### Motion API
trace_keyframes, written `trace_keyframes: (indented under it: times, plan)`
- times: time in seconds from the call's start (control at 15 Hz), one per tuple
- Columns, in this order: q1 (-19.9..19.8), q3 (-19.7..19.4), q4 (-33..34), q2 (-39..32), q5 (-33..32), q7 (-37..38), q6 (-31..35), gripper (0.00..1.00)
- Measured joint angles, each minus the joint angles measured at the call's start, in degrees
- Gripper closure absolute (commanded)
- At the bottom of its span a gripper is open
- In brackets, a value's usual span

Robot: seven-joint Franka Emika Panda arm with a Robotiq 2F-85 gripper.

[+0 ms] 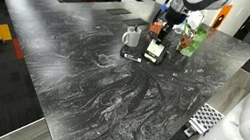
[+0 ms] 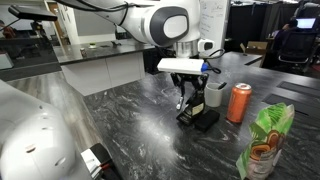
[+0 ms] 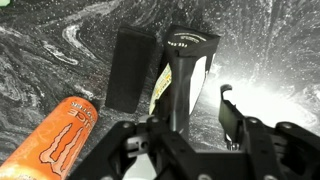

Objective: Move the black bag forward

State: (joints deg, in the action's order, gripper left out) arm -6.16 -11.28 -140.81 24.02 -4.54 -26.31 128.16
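Note:
The black bag (image 3: pixel 188 62) has a pale yellow-white label and lies on the dark marble table (image 1: pixel 84 74). It shows in both exterior views (image 1: pixel 154 51) (image 2: pixel 196 118), beside the white mug. My gripper (image 3: pixel 196 100) hangs just above it with the fingers apart. The right finger stands clear of the bag's edge with bare table between them. The left finger is dark against the bag and hard to make out. In the exterior views the gripper (image 2: pixel 187 102) (image 1: pixel 166 28) reaches straight down onto the bag.
A white mug (image 1: pixel 131 38) (image 2: pixel 214 93), an orange can (image 2: pixel 239 102) (image 3: pixel 55 140) and a green bag (image 1: pixel 193 38) (image 2: pixel 265 145) stand close around the black bag. A black flat block (image 3: pixel 128 70) lies beside it.

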Motion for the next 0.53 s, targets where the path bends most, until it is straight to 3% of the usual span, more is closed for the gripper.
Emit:
trace_keyframes:
  times: [0.07,0.13,0.53]
  plan:
    - [0.0,-0.15,0.06,0.14,-0.06,0.0,0.0,0.02]
    - [-0.03,-0.27,0.13,0.49,-0.15,0.01,0.0,0.01]
    - [-0.12,-1.41,0.67,4.68,-0.19,0.04,-0.57,0.0]
